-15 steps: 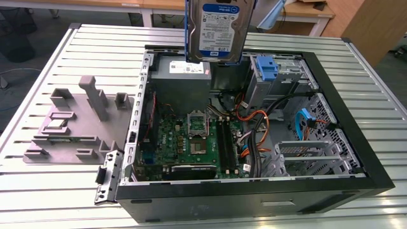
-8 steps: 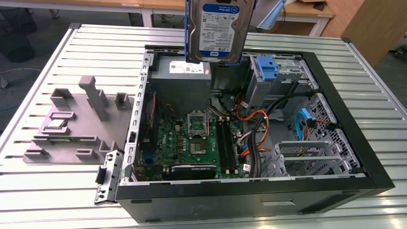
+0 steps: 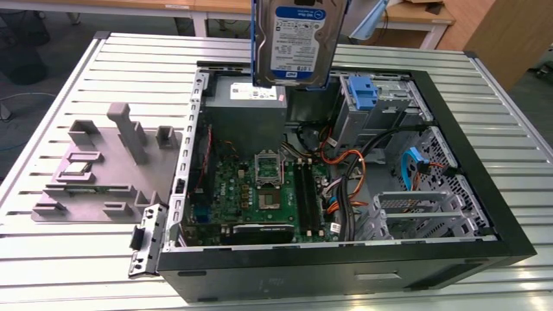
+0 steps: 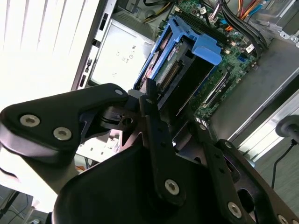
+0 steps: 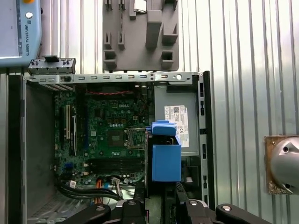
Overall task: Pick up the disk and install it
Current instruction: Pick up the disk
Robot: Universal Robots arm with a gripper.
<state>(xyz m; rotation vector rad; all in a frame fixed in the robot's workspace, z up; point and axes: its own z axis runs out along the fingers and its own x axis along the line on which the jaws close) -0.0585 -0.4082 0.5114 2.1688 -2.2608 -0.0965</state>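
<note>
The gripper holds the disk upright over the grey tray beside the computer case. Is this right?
Not quite. The disk is held upright over the open computer case, not over the grey tray beside it. The first wrist view shows this.

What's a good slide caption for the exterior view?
Hard drive in blue carrier suspended above the open computer case, grey fixture beside it on the slatted metal table.
</note>
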